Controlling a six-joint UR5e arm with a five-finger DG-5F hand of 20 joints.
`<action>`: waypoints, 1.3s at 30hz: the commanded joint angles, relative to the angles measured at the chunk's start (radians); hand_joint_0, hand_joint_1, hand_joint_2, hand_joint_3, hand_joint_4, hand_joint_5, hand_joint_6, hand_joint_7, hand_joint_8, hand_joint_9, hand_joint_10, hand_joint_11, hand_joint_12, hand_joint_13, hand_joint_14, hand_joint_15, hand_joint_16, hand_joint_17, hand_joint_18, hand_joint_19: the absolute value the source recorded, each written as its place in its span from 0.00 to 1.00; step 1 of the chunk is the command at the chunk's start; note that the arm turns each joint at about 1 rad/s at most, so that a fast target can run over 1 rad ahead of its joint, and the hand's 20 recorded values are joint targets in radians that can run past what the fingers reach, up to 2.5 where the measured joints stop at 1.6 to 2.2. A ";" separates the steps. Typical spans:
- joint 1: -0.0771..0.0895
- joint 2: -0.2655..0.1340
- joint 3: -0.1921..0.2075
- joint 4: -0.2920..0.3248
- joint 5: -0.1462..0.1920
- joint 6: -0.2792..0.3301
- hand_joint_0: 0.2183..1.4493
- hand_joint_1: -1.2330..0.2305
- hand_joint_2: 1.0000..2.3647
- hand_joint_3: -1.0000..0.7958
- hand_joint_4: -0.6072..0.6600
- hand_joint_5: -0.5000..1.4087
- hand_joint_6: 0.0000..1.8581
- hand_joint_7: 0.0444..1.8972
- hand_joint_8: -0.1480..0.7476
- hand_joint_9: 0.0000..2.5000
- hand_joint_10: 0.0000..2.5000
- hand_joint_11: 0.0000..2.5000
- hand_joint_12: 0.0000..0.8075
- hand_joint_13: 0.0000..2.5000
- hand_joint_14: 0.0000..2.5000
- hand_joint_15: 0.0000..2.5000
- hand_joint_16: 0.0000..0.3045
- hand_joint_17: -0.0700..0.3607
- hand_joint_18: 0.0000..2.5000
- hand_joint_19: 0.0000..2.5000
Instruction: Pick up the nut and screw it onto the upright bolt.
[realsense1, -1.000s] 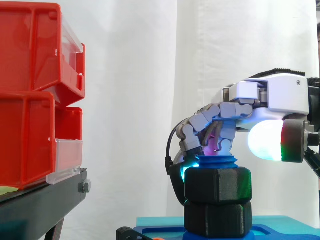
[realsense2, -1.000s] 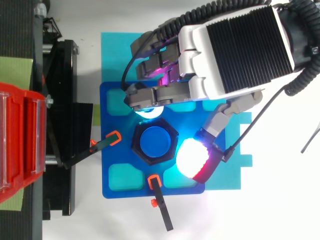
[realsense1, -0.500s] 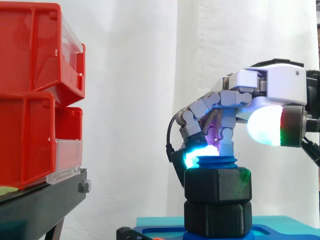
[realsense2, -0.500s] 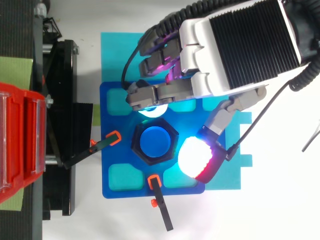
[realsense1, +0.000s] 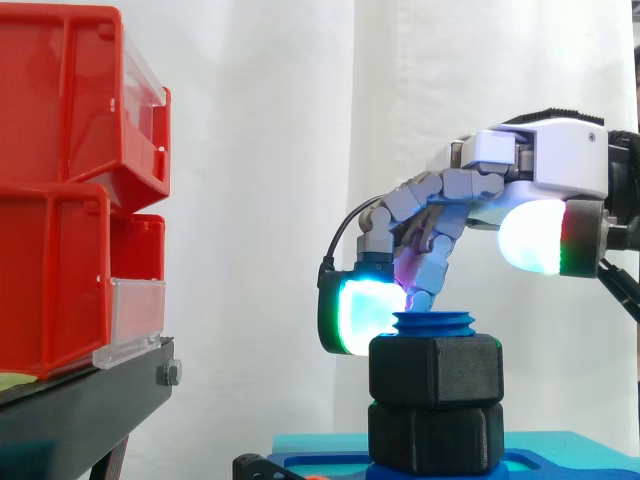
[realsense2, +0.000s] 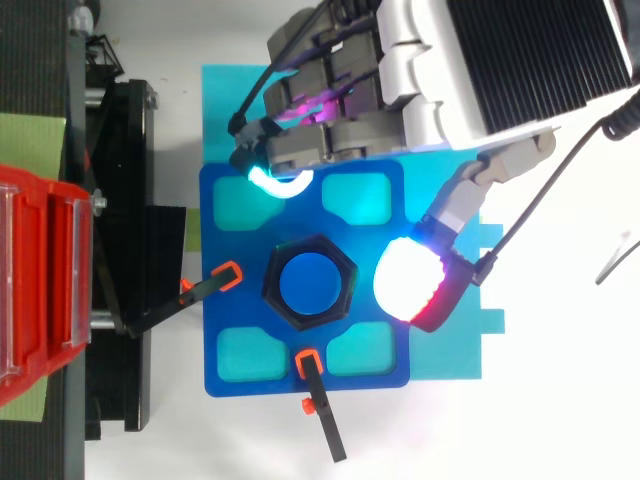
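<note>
A black hex nut (realsense1: 435, 370) sits threaded on the upright blue bolt (realsense1: 433, 323), above a second black hex piece (realsense1: 435, 438) at the bolt's base. From above, the nut (realsense2: 275, 285) rings the bolt's blue top (realsense2: 310, 283) at the middle of the blue fixture plate (realsense2: 250, 310). My hand (realsense1: 545, 165) hovers above and behind the nut, open and holding nothing. One cyan fingertip (realsense1: 358, 314) hangs beside the nut's upper left, apart from it. The thumb pad (realsense2: 410, 285) glows white and red to the nut's right.
Red bins (realsense1: 60, 200) stand on a black stand (realsense1: 90, 410) at the left. Two orange-tipped black clamps (realsense2: 225, 277) (realsense2: 310, 365) hold the plate's left and near sides. A teal mat (realsense2: 225, 100) lies under the plate.
The hand has drawn back from the nut toward the far side of the plate. Its fingers have unfolded and the cyan pad has swung out to the nut's left.
</note>
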 joint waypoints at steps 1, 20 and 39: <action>-0.004 0.000 0.000 -0.001 -0.003 -0.004 0.19 0.70 0.00 0.28 0.60 0.23 0.27 0.39 0.38 0.42 0.00 0.00 0.22 0.35 0.00 0.00 0.09 0.31 0.26 0.09; 0.027 0.000 -0.089 0.188 0.000 -0.001 0.18 0.71 0.00 0.28 0.61 0.21 0.27 0.27 0.32 0.19 0.00 0.00 0.28 0.15 0.00 0.00 0.09 0.31 0.00 0.00; 0.040 0.000 -0.089 0.099 0.003 -0.004 0.18 0.72 0.00 0.28 0.62 0.23 0.27 0.42 0.36 0.18 0.00 0.00 0.31 0.16 0.00 0.00 0.10 0.32 0.00 0.00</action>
